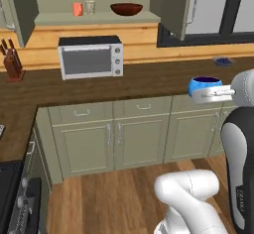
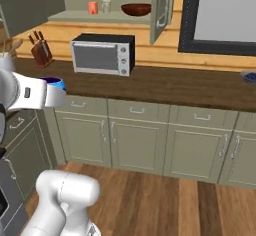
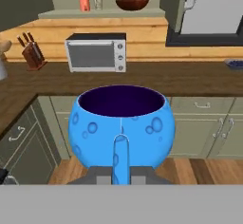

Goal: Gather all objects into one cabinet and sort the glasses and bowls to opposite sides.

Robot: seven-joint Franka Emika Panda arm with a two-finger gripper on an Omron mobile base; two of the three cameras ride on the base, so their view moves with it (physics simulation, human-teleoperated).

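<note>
Gleaming blue mug point(image 3: 121, 126), bubble-spotted, dark purple inside

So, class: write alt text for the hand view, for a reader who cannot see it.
A bright blue mug is held up close in the robot's shut gripper. Beyond it lies a wooden counter with a microwave and knife block, and above, an open cabinet holds an orange-red cup, a clear tumbler and a dark bowl.
</note>
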